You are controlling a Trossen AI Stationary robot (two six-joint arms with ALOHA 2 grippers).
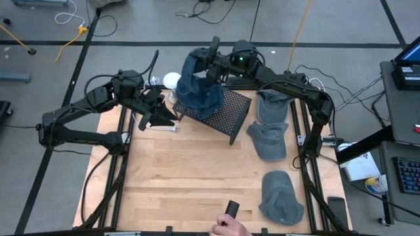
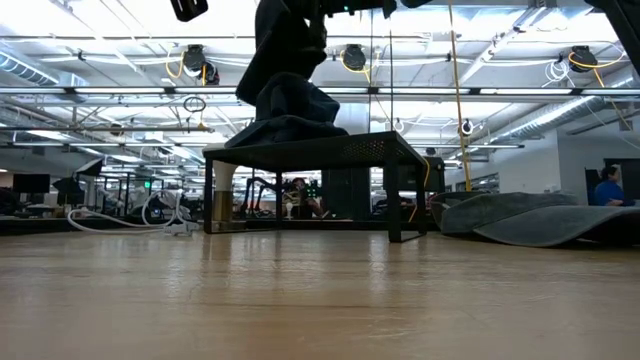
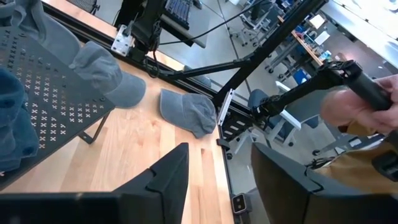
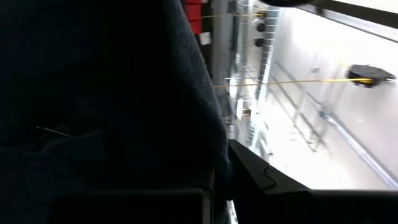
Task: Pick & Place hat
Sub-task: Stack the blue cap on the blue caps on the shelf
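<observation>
On the wooden table (image 1: 197, 177), right jaws seemingly grip the hat (image 1: 197, 88); left jaws open.

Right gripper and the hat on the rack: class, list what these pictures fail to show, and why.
- Right gripper: high view, its fingertips are buried in the blue hat.
- Right wrist view: the hat fills the picture's left half, hiding the rack.
- Low view: the gripper is cut off by the top edge.
- High view: a person's hand is cut by the bottom edge.
</observation>
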